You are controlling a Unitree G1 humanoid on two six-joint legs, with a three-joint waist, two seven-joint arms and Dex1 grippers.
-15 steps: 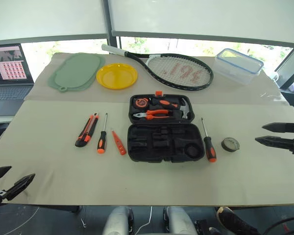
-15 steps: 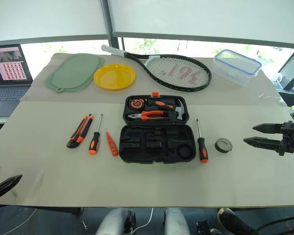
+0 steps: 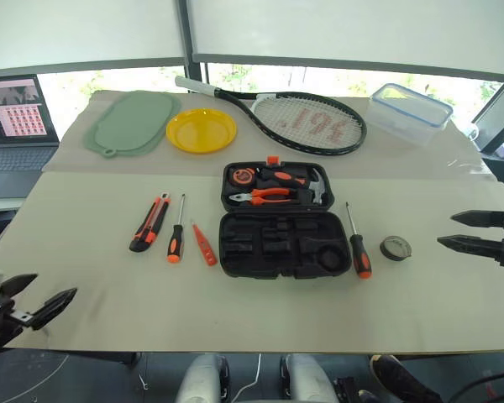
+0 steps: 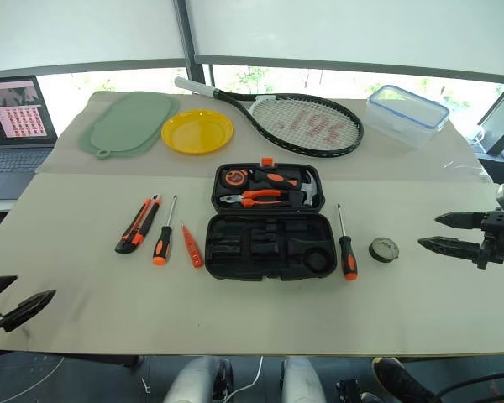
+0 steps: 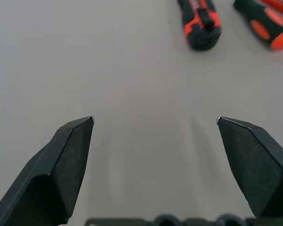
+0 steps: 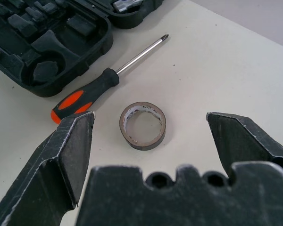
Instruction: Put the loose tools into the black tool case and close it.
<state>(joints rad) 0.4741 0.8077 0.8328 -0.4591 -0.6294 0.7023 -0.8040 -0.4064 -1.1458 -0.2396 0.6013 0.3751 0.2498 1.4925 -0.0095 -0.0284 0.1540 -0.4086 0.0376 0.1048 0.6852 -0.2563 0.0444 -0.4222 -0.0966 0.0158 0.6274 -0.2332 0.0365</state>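
With the black hinged plastic tool case (image 3: 283,221) lying open at the worktop's centre and its loose tools not yet stowed, the first pick is judged pending: the wide-open, empty right gripper (image 6: 150,123) must be lowered around the small dark tape roll (image 6: 142,125), while the left gripper (image 5: 154,121) is held wide near the front-left edge.

Matte black left gripper (image 5: 155,125): two wedge-shaped fingers (image 5: 68,160), chamfered tips. Right gripper (image 6: 151,120) alike, scuffed grey edges, round holes along black base bar.
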